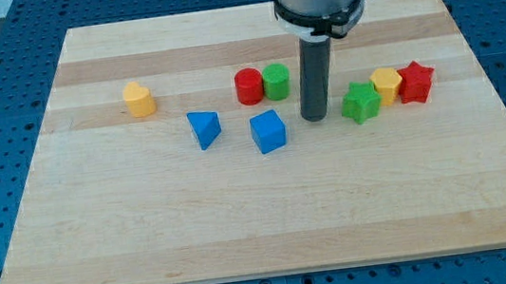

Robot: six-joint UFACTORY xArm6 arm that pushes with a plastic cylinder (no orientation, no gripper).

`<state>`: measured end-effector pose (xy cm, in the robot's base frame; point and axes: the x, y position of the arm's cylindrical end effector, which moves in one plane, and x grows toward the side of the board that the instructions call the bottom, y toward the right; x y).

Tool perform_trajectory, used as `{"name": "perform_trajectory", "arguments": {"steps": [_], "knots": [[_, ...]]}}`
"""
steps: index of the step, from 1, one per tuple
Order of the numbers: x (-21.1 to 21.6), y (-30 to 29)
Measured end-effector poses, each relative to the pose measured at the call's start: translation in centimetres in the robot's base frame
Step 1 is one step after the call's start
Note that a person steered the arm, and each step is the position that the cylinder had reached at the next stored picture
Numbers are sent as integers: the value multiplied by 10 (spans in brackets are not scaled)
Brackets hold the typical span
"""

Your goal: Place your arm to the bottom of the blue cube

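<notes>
The blue cube (269, 131) lies near the middle of the wooden board (271, 216). My tip (315, 117) touches the board just to the cube's right and slightly above it, a short gap apart. The rod rises from there to the arm's grey head at the view's top.
A blue triangular block (204, 128) lies left of the cube. A red cylinder (249, 86) and a green cylinder (276, 81) stand side by side above it. A green star (360, 102), a yellow block (386, 85) and a red star (415, 82) cluster right of my tip. A yellow block (138, 99) lies far left.
</notes>
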<state>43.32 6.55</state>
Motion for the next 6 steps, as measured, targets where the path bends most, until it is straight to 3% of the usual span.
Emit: {"name": "perform_trajectory", "arguments": {"steps": [3,6], "knots": [[27,44],[52,-13]]}}
